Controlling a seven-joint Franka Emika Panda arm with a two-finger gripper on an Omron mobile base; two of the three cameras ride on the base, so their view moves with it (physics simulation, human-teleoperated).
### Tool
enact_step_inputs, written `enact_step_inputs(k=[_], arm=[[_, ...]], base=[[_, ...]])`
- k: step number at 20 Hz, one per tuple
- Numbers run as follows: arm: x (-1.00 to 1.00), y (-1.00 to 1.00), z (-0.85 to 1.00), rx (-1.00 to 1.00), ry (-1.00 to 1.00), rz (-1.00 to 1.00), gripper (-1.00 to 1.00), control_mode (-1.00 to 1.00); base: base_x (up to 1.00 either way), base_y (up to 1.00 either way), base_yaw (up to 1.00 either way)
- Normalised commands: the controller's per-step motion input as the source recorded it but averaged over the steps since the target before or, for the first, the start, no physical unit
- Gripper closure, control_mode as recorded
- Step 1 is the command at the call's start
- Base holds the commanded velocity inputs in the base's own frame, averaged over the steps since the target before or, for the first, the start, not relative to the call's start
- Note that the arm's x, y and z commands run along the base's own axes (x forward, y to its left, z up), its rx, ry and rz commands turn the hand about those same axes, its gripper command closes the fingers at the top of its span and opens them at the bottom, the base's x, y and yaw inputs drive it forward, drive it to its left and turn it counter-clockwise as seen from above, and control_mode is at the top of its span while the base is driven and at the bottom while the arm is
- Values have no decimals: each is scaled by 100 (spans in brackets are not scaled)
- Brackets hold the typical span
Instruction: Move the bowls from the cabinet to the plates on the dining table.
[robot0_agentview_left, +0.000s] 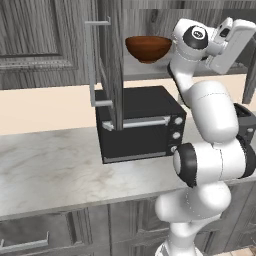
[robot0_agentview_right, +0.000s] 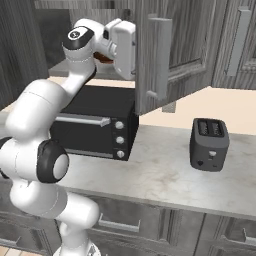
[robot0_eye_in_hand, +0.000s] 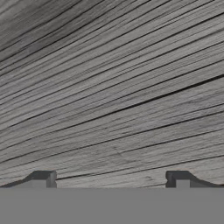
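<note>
We are in a kitchen with a long marble desk (robot0_agentview_left: 55, 170) under a dark grey cabinet (robot0_agentview_left: 35, 35). The cabinet doors stand open, one (robot0_agentview_left: 110, 60) seen edge-on in the left base view, one (robot0_agentview_right: 170, 45) swung out in the right base view. A black oven (robot0_agentview_left: 137, 122) sits on the desk, under the open cabinet. Up on the cabinet shelf we see a brown bowl (robot0_agentview_left: 148, 47). It sits just left of our arm's wrist. In the right base view a small bit of that bowl (robot0_agentview_right: 103, 58) peeks out behind our hand. A dark toaster (robot0_agentview_right: 209, 144) stands on the desk, well to the right of the oven. Our claw (robot0_eye_in_hand: 111, 179) points at grey wood close ahead. Its two tips are wide apart and nothing is between them.
</note>
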Motion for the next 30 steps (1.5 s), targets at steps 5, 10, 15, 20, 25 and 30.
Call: enact_step_inputs(k=[5, 10, 15, 20, 25, 30], arm=[[-28, -35, 0, 0, 0, -11, -100, -100], [-46, -48, 0, 0, -2, -11, -100, -100], [-40, -60, 0, 0, -3, -10, -100, -100], [-29, -61, 0, 0, -2, -7, -100, -100], [-9, -25, 0, 0, 0, -1, -100, -100], [1, -2, 0, 0, 0, 0, -100, -100]], base=[[0, 0, 0], [0, 0, 0], [0, 0, 0], [0, 0, 0], [0, 0, 0], [0, 0, 0]])
